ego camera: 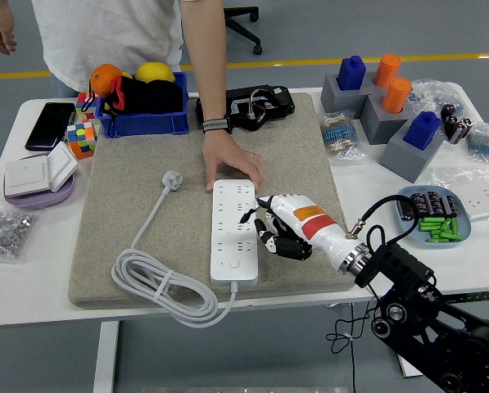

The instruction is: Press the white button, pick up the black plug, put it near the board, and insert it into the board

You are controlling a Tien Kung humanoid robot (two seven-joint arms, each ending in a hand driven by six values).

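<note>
A white power strip (234,233) lies on the grey felt mat (146,213), its white cable (158,282) coiled to the left and its white plug (172,178) further back. My right hand (278,231) is over the mat just right of the strip's middle, where the black plug lay. The hand covers that spot and hides the black plug. A person's hand (232,168) rests on the far end of the strip. My left arm is out of view.
A blue bin (146,121) with fruit, cubes, a phone (49,124) and white switches (39,173) are at the back left. Blocks (387,106) and a blue dish (432,214) of batteries are at the right. A black device (256,105) lies on the mat's back edge.
</note>
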